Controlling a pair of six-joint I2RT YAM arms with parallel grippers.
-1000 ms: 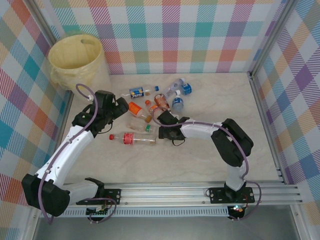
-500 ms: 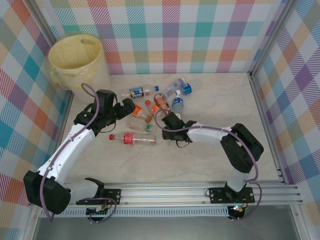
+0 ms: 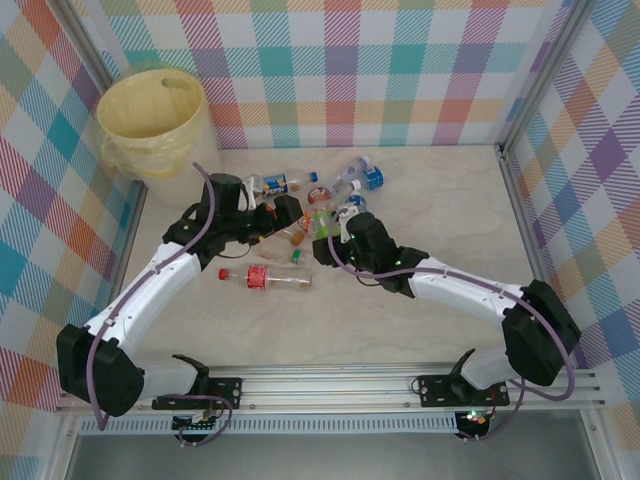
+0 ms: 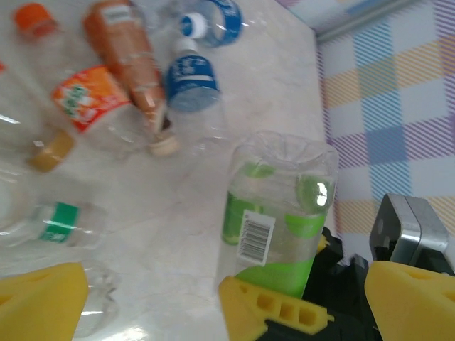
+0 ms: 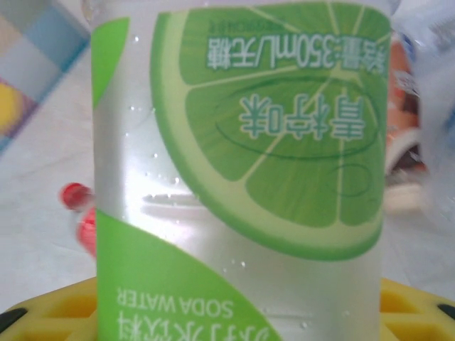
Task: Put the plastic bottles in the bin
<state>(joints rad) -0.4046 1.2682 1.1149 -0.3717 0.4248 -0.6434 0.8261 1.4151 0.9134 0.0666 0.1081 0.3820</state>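
I see the bin point(image 3: 160, 125) at the tabletop's point(image 3: 440, 200) far left corner, its yellowish bag showing inside. The plastic bottles point(image 3: 345, 183) lie scattered mid-tabletop, well apart from it. My right claw point(image 3: 328, 228) is clamped on a green-labelled bottle point(image 5: 242, 177), directly in front of my left claw point(image 3: 285, 212), which is spread wide and holds nothing.

- Bin point(image 3: 172, 150): round, pale yellow, bag-lined, upright at the worktop's point(image 3: 400, 330) far-left corner.
- Green-labelled bottle point(image 4: 279, 213): clear, clamped in the right gripper point(image 3: 328, 230), mid-worktop.
- Red-labelled bottle point(image 3: 268, 278): lies sideways, red cap pointing left.
- Other bottles point(image 3: 348, 183): scattered flat toward the far edge.
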